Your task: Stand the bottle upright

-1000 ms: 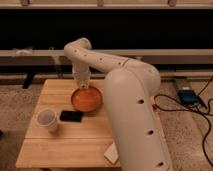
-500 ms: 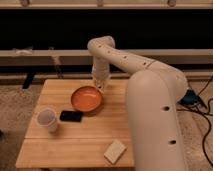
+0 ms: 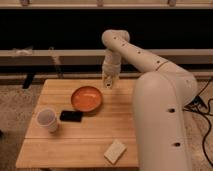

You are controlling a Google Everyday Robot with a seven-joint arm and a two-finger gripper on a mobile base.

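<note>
Looking down at a light wooden table [image 3: 125, 122] made of planks. Near the middle, a round orange bowl [image 3: 86, 98]. Just in front of the bowl, to the left, a flat black rectangle [image 3: 71, 116]. Further left, a wide white paper cup [image 3: 47, 120], standing up. Near the front edge, well apart from the rest, a flat pale rectangular block [image 3: 115, 151].

Over the back part of the table, just right of the bowl's far rim, the pale gripper [image 3: 108, 85] at the end of the big white robot arm [image 3: 150, 62], pointing down. Can't tell whether clamped tight or spread apart. Up in the air, not down at the wood.

Hard to pick out the small slim whitish plastic bottle [image 3: 106, 79]. Not lying anywhere on the bare wood. Most likely that pale bit at the gripper's tip, but only a guess.

Looks like the step of bringing the bottle to a good spot. Not yet standing alone on the table.

Next, probably: go down onto bare wood right of the bowl. Keep the bottle straight, bottom flat on the planks. Then let go softly and lift straight up. Stay off the bowl's rim. Slim and light, so easy to knock over with one small bump.
</note>
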